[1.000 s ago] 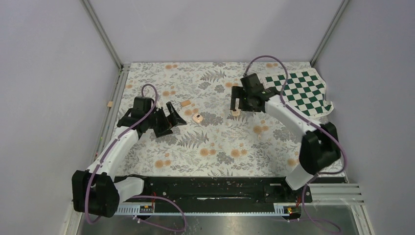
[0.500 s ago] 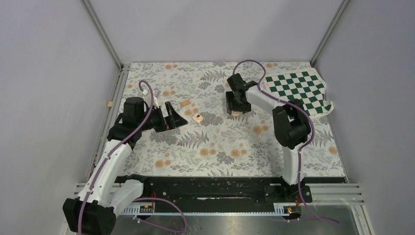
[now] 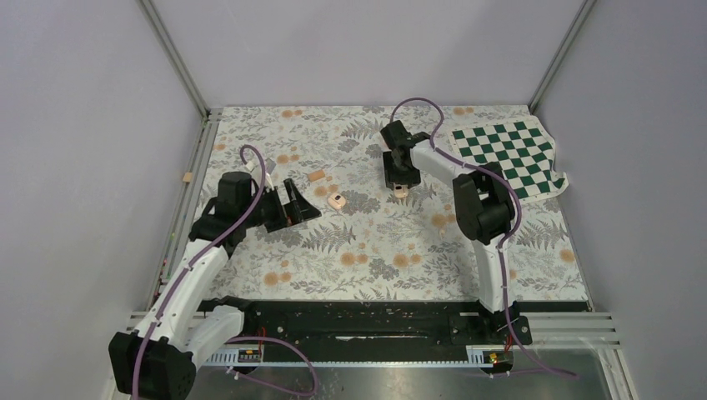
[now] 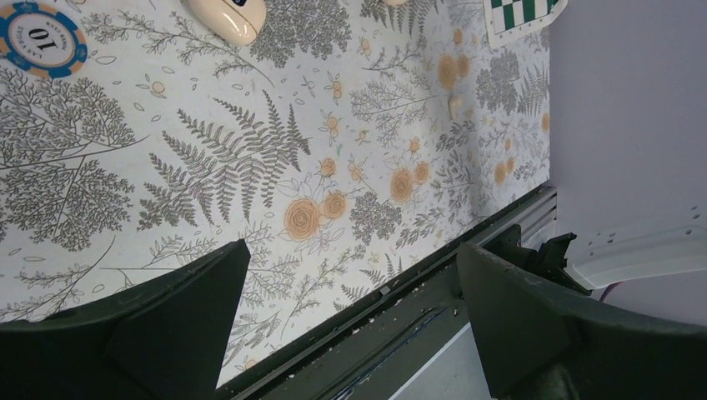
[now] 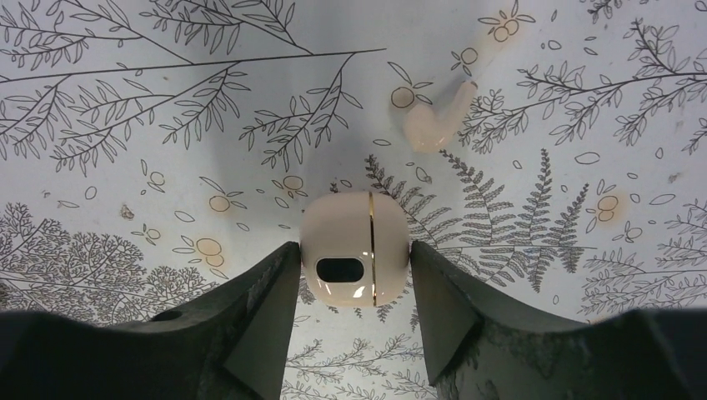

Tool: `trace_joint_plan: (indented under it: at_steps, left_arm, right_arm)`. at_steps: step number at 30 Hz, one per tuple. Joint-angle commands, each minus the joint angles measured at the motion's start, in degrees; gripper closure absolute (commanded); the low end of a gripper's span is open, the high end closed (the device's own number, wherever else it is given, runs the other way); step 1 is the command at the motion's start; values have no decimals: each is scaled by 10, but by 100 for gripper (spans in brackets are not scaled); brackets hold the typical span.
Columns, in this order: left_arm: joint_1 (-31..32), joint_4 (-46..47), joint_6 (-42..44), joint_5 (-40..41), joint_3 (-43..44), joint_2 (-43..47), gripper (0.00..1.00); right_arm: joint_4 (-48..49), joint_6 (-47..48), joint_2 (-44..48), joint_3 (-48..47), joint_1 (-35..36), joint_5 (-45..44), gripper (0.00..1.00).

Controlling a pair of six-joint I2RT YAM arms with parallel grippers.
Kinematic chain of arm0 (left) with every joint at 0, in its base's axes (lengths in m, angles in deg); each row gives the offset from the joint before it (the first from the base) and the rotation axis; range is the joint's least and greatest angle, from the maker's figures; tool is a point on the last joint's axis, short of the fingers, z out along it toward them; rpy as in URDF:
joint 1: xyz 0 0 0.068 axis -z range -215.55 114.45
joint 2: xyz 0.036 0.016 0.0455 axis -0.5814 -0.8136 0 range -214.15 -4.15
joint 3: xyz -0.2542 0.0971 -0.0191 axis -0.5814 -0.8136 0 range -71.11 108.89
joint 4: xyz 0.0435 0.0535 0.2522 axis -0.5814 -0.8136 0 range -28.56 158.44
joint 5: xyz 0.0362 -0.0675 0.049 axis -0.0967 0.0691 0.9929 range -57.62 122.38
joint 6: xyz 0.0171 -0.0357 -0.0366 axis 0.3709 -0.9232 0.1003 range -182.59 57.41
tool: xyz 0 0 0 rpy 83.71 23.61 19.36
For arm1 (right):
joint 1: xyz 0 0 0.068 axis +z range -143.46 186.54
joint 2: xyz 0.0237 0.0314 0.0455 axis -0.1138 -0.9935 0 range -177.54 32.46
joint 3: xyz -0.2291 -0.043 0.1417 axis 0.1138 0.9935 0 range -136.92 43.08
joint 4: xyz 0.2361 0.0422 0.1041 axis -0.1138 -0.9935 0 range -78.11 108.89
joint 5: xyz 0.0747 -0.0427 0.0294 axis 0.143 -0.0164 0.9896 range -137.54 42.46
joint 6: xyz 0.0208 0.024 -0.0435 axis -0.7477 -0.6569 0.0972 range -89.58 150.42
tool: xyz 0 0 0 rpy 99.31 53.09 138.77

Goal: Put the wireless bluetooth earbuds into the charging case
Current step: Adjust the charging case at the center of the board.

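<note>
The right gripper (image 5: 350,254) grasps the charging case (image 5: 350,218) by both sides near the table's (image 3: 367,267) middle; the case's lid is closed, so what it holds cannot be told. One earbud (image 5: 433,125) lies loose just beyond the case, apart from it. The left gripper (image 3: 298,202) hangs released and empty toward the left edge, with one peach rounded piece (image 3: 337,201) and one tan block (image 3: 316,176) nearby.

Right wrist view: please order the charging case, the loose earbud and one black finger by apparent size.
Largest: black finger, though it is nearest the camera, so unsure.
Then: charging case.
Smallest: earbud, lying farther away.
</note>
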Motion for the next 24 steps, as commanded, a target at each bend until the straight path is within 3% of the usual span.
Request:
trace_joint_plan:
  at_steps: [1, 5, 14, 24]
  left_arm:
    - [2, 32, -11, 31, -11, 2, 1]
    - [2, 28, -23, 16, -2, -18, 1]
    - [2, 16, -26, 14, 9, -21, 1]
    - [2, 2, 8, 35, 3, -26, 1]
  right_arm:
    - [-28, 8, -16, -31, -4, -10, 43]
    - [-28, 7, -5, -22, -4, -4, 45]
    - [-25, 5, 0, -5, -4, -7, 30]
    - [-9, -1, 3, 13, -4, 7, 51]
